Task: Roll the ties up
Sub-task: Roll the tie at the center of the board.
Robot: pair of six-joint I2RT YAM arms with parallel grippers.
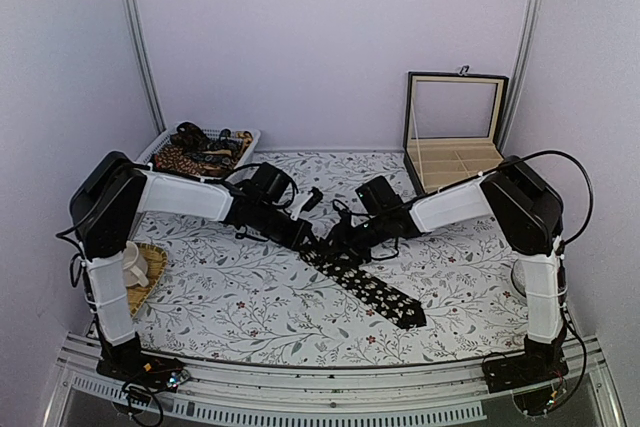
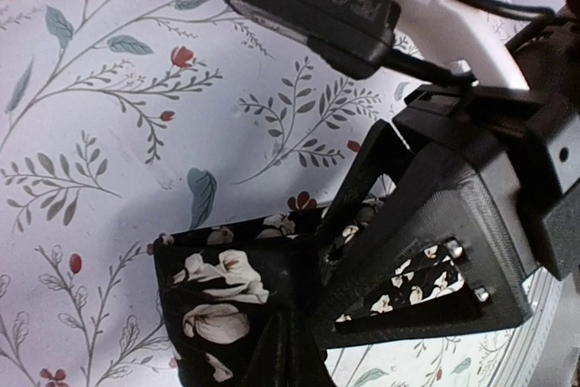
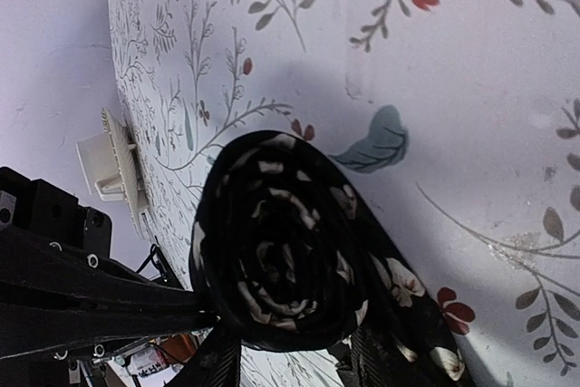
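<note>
The floral-cloth table point(image 1: 230, 317) carries 2 arms that meet at its centre. The black floral tie point(image 1: 375, 292) lies there diagonally, its wide end flat toward the near right, probably so the strip can feed into the roll point(image 3: 281, 251). The right gripper point(image 1: 345, 239) is part open around that coil, likely to keep it tight. The left gripper point(image 2: 290, 346) is pinched closed on the tie's fabric beside it. From above, both grippers hide the roll, and the narrow end cannot be seen.
</note>
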